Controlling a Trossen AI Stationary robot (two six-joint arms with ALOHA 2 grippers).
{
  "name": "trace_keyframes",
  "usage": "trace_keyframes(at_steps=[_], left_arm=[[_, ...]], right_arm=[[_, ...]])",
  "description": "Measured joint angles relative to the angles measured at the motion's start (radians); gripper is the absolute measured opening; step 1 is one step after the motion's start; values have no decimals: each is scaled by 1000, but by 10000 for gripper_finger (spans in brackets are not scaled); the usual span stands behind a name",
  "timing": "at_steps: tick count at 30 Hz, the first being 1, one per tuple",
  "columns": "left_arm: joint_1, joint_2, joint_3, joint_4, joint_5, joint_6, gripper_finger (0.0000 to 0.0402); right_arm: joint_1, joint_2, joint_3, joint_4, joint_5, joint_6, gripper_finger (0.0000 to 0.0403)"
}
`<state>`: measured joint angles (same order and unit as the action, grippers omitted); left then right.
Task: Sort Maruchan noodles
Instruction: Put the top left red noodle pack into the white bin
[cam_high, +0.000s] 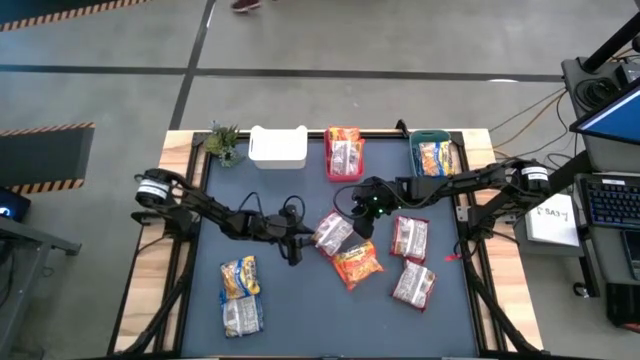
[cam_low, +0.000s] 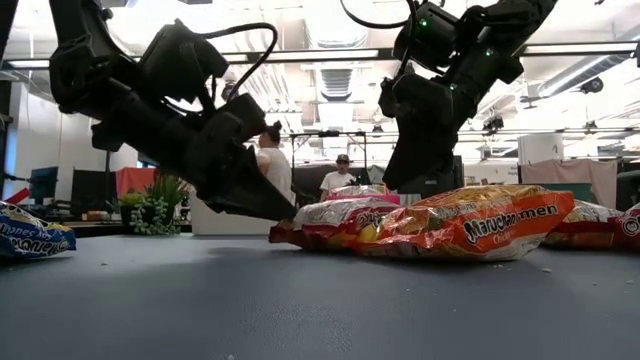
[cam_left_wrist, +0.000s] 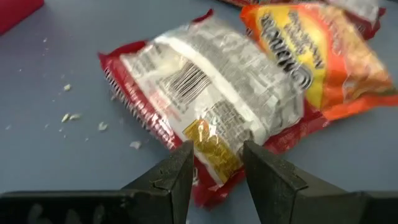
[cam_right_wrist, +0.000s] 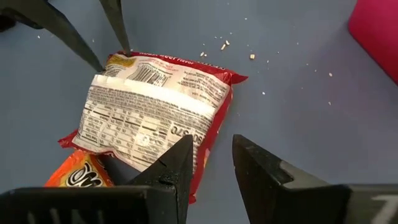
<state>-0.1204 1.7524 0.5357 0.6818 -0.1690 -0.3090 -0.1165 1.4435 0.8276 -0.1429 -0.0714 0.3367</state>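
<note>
1. Both hands close in on one silvery-white and red packet (cam_high: 333, 233) mid-bench, leaning on an orange packet (cam_high: 357, 264). The left hand (cam_left_wrist: 216, 163) is part open, straddling its corner; the right hand (cam_right_wrist: 211, 158), narrowly open, hovers empty.
2. Next, I judge: pinch and lift (pink bin (cam_high: 344, 165) likely).
3. Crumbs dot the grey bench (cam_high: 300, 310); people stand behind.
</note>
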Motion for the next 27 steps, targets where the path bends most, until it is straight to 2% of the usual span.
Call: trace_keyframes(at_steps=[5,19,22,25,27], left_arm=[[2,-9,-2,-114,-59,1,123],[5,-6,-2,-83,-84,75,123],[6,-6,-2,-82,-134,85,120],[7,-6,-2,-80,-156,87,91],[7,-6,-2,-80,-156,83,51]], right_arm=[[0,0,0,0,0,0,104],[0,0,0,5,21,-10,102],[0,0,0,8,21,-24,101],[0,0,0,30,21,-36,95],[0,0,0,44,21,-46,90]])
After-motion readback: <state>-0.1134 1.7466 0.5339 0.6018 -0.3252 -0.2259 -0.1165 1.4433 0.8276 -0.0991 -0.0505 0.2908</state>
